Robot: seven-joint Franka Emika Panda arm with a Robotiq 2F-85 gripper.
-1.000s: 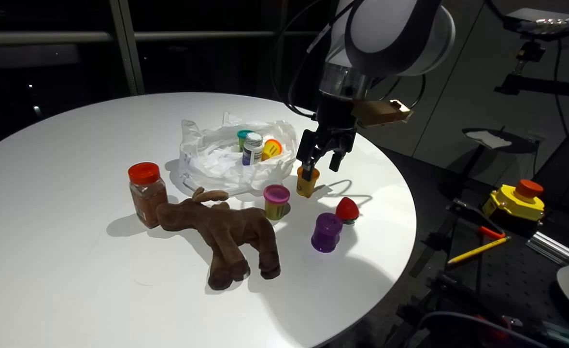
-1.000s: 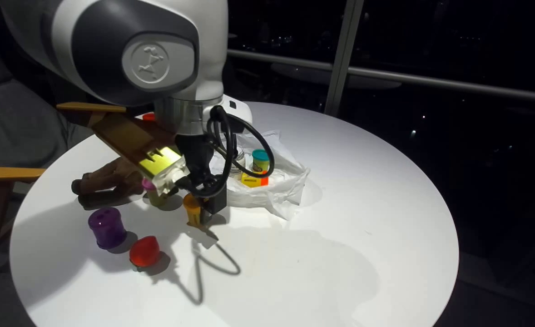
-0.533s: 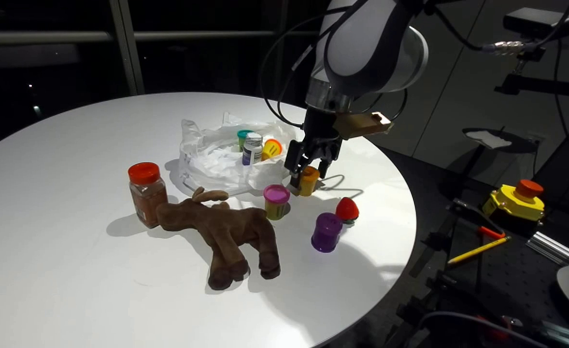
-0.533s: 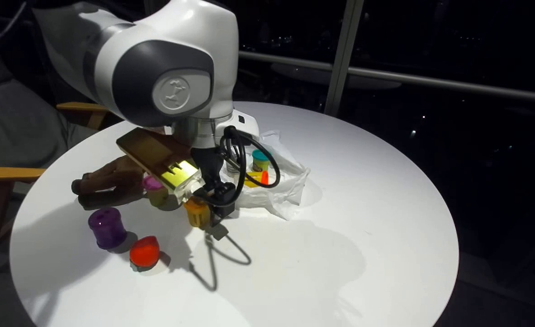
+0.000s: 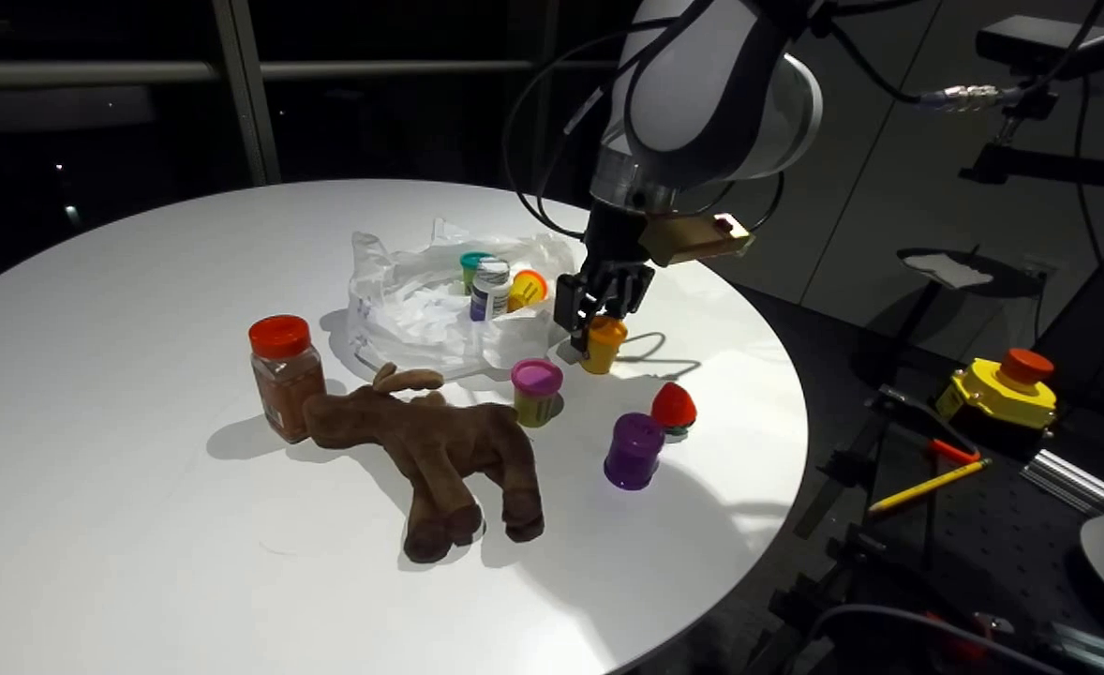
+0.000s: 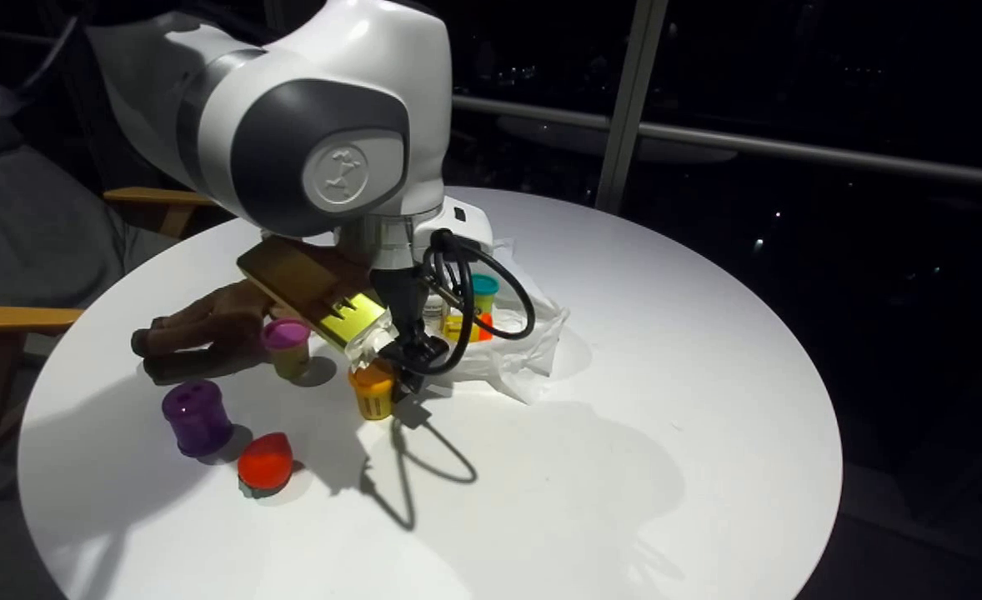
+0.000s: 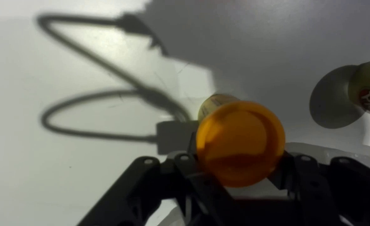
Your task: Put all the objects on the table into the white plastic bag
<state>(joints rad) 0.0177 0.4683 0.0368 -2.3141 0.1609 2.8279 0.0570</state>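
My gripper [image 7: 239,153] is shut on the orange-capped bottle [image 5: 604,352], one finger on each side of its cap. That bottle stands upright near the white plastic bag [image 5: 397,314]; whether its base touches the table [image 5: 168,553] I cannot tell. Inside the bag are a teal-capped bottle [image 6: 484,292], a white bottle [image 5: 489,295] and a yellow tub [image 5: 527,291] with an orange lid. Out on the table lie the brown plush toy [image 5: 440,445], a red-lidded jar [image 5: 287,384], a pink-capped bottle [image 5: 535,394], a purple bottle [image 5: 634,452] and a red strawberry-like object [image 5: 673,406].
The pink-capped bottle is close beside the gripped one. A cable loop [image 6: 503,283] hangs from the wrist over the bag's side. Beyond the table's rim, a black bench holds a yellow box [image 5: 997,394] with a red button. A chair [image 6: 16,321] stands behind the table.
The arm came down and across to the orange-capped bottle. Its jaws, wide apart a second ago, have closed around the cap. The bottle has shifted slightly along with the gripper.
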